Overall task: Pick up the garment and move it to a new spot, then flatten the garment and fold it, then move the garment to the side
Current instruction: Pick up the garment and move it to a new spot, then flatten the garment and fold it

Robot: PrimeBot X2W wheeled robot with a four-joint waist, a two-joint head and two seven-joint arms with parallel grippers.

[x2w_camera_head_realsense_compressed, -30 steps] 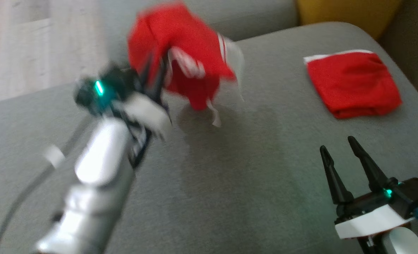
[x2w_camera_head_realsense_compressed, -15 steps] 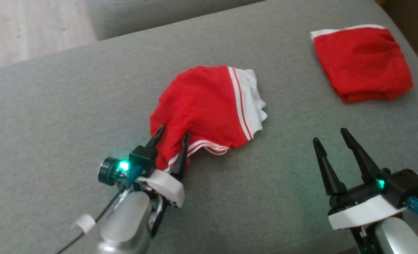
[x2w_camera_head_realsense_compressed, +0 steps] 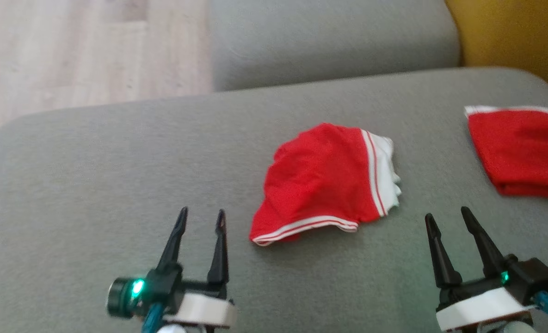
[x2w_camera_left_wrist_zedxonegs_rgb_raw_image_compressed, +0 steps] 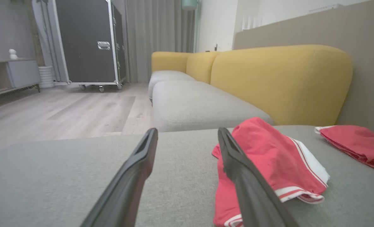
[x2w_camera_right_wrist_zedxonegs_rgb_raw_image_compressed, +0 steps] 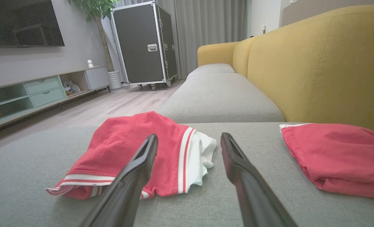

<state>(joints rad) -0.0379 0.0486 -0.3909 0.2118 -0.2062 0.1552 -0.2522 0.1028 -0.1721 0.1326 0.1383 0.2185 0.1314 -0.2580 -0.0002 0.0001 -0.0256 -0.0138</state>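
Observation:
The garment (x2w_camera_head_realsense_compressed: 322, 180) is a rumpled red piece with white stripes and a white band, lying loose on the grey seat cushion (x2w_camera_head_realsense_compressed: 93, 175). From the wrists it shows as the same red heap (x2w_camera_left_wrist_zedxonegs_rgb_raw_image_compressed: 269, 164) (x2w_camera_right_wrist_zedxonegs_rgb_raw_image_compressed: 136, 148). My left gripper (x2w_camera_head_realsense_compressed: 200, 218) is open, a little to the left of the garment's near corner and apart from it. On the near right my right gripper (x2w_camera_head_realsense_compressed: 447, 215) stands open, just right of the garment, nothing between its fingers.
A second red garment (x2w_camera_head_realsense_compressed: 519, 152), folded, lies at the cushion's right edge. The yellow sofa back (x2w_camera_right_wrist_zedxonegs_rgb_raw_image_compressed: 316, 63) rises behind it. Another grey cushion (x2w_camera_head_realsense_compressed: 329, 41) lies beyond, wooden floor (x2w_camera_head_realsense_compressed: 79, 51) to the left, and a black wheeled case (x2w_camera_right_wrist_zedxonegs_rgb_raw_image_compressed: 142, 44) stands across the room.
A second ago my left gripper held the garment in the air. It set it down on the cushion, opened, and drew back to the near left. The head camera also shifted.

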